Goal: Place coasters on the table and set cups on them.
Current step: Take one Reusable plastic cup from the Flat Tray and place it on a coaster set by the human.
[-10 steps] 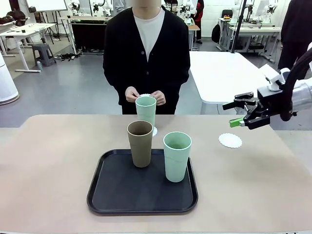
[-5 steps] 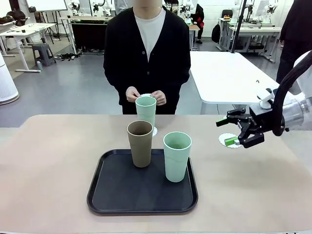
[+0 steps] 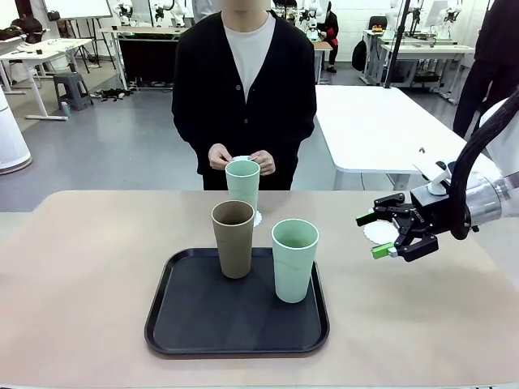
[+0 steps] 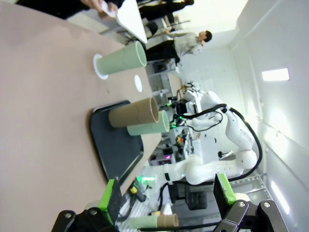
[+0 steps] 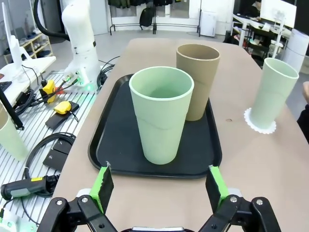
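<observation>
3 cups [image 3: 233,243] upright, mouths up

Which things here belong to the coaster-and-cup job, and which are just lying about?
Job: far mint cup, near mint cup, brown cup, coaster beneath the far cup, bare coaster, coaster in the person's hands, beige table.
Lying about: black tray, white-topped table, grey stool.

- Front view: bright, even light from above lies flat across the matte beige-tan worktop [image 3: 81,275].
- The black rounded-corner tray [image 3: 203,320] has a dull sheen and casts a thin, soft shadow.
- Left wrist view: a ceiling light panel [image 4: 275,75] burns out white, the far wall looks washed, and straight lines bow near the edges.
- Right wrist view: the near pale mint green tapered tumbler [image 5: 161,113] is sharp, while the edges stretch.
</observation>
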### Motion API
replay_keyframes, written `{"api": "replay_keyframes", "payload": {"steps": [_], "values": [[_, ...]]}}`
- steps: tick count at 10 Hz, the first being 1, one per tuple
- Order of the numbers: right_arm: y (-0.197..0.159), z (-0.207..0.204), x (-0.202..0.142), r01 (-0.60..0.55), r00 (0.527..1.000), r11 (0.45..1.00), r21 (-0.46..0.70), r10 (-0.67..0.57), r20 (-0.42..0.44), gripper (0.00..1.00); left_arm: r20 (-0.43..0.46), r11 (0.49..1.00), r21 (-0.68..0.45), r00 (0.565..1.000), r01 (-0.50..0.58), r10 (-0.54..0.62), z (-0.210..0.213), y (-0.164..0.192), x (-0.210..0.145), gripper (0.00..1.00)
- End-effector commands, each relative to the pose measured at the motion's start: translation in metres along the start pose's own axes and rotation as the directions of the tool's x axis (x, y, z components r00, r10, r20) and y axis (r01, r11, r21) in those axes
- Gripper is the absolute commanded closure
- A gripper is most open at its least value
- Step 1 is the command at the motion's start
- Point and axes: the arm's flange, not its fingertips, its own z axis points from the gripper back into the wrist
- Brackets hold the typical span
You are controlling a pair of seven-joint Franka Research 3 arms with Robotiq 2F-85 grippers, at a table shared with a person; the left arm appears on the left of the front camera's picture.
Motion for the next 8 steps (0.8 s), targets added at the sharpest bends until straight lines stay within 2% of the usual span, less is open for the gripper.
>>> {"api": "replay_keyframes", "payload": {"steps": [1, 5, 8], "values": [[0.0, -0.002, 0.002, -0.005, 1.0, 1.0, 0.014, 0.005, 0.006, 0.0, 0.014, 1.0, -0.001, 1.0, 0.006, -0.006, 0.001, -0.001, 0.0, 0.0], [0.0, -0.003, 0.001, -0.003, 1.0, 1.0, 0.008, 0.003, 0.002, 0.0, 0.014, 1.0, -0.001, 1.0, 0.006, -0.006, 0.001, -0.001, 0.0, 0.0], [-0.025, -0.034, -0.034, -0.001, 0.998, 1.0, 0.006, 0.001, 0.062, 0.0, 0.014, 1.0, -0.001, 1.0, 0.006, -0.006, 0.001, -0.001, 0.0, 0.0]]}}
